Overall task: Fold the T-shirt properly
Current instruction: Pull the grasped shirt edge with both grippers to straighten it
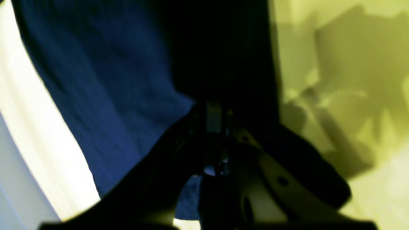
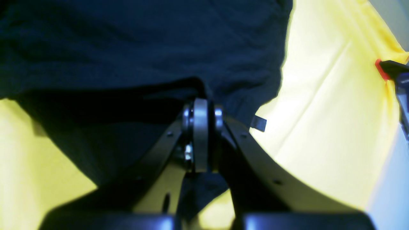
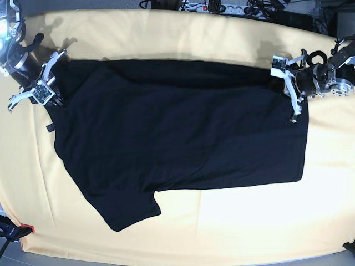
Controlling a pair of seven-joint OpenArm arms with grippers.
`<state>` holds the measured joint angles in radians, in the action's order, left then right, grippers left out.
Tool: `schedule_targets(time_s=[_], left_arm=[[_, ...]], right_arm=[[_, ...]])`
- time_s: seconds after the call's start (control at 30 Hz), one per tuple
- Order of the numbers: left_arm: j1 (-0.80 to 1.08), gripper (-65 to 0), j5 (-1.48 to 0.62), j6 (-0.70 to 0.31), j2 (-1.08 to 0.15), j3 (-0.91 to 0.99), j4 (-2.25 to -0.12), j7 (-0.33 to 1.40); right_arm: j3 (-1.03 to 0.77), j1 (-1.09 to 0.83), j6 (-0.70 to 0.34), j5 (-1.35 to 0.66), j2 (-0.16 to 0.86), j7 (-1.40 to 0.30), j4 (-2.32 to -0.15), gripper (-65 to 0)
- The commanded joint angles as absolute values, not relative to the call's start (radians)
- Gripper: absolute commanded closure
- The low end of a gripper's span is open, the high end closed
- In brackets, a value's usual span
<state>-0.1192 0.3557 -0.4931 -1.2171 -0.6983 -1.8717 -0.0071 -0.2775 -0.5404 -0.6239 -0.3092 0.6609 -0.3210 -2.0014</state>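
The black T-shirt (image 3: 177,127) lies spread plain side up on the pale yellow cloth (image 3: 222,233), one sleeve (image 3: 125,210) pointing toward the front. My left gripper (image 3: 285,77) is at the shirt's far right corner. In the left wrist view, it (image 1: 214,108) is shut with the shirt's dark fabric (image 1: 111,80) pinched at its tips. My right gripper (image 3: 55,83) is at the far left corner. In the right wrist view, it (image 2: 201,108) is shut on a fold of the shirt (image 2: 143,41). A small tag (image 2: 258,123) sticks out at the edge.
The yellow cloth (image 2: 329,111) covers the whole table and shows beside the shirt in the left wrist view (image 1: 351,64). A red clamp (image 3: 25,229) holds its front left corner and also shows in the right wrist view (image 2: 380,68). Cables and a power strip (image 3: 222,6) lie behind the table.
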Motion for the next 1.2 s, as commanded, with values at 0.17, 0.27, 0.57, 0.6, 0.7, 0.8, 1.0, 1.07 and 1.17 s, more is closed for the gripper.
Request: schedule_targets(time_s=[0.17, 0.27, 0.57, 0.6, 0.7, 0.8, 1.0, 1.07, 1.17], left_arm=[[-0.135, 0.0, 0.351, -0.406, -1.171, -0.686, -1.828, -0.017], [-0.159, 0.0, 0.352, -0.407, -1.149, -0.686, -1.824, -0.012], [-0.245, -13.2, 0.291, -0.433, -1.147, -0.686, -1.824, -0.003], [-0.250, -22.1, 0.271, -0.433, -1.147, -0.686, -1.824, -0.003], [-0.271, -45.5, 0.183, -0.434, -1.151, -0.686, -1.824, 0.002], [-0.286, -48.1, 0.142, -0.490, -1.165, -0.686, -1.827, 0.001], [-0.276, -48.1, 0.029, -0.698, -1.260, -0.686, -1.907, 0.001], [-0.249, -48.1, 0.031, -0.698, -1.301, -0.686, -1.930, 0.001], [-0.200, -48.1, 0.092, -0.698, -1.345, -0.686, -1.925, 0.001]], right_arm=[[-0.174, -0.430, -0.609, -0.301, 0.677, -0.299, -1.940, 0.0], [-0.110, -0.383, -0.531, -0.201, 0.677, -0.299, -1.912, 0.0], [-0.089, -0.349, -0.462, -0.163, 0.677, -0.287, -1.909, -3.6], [-0.089, -0.349, -0.440, -0.163, 0.677, -0.287, -1.909, -12.2], [-0.090, -0.349, -0.430, -0.163, 0.682, -0.289, -1.909, -39.9], [-0.091, -0.349, -0.488, -0.174, 0.686, -0.318, -1.917, -44.4], [-0.092, -0.354, -0.644, -0.342, 0.701, -0.516, -2.028, -44.3], [-0.092, -0.360, -0.648, -0.410, 0.701, -0.579, -2.068, -44.3], [-0.092, -0.386, -0.648, -0.431, 0.699, -0.591, -2.090, -44.3]])
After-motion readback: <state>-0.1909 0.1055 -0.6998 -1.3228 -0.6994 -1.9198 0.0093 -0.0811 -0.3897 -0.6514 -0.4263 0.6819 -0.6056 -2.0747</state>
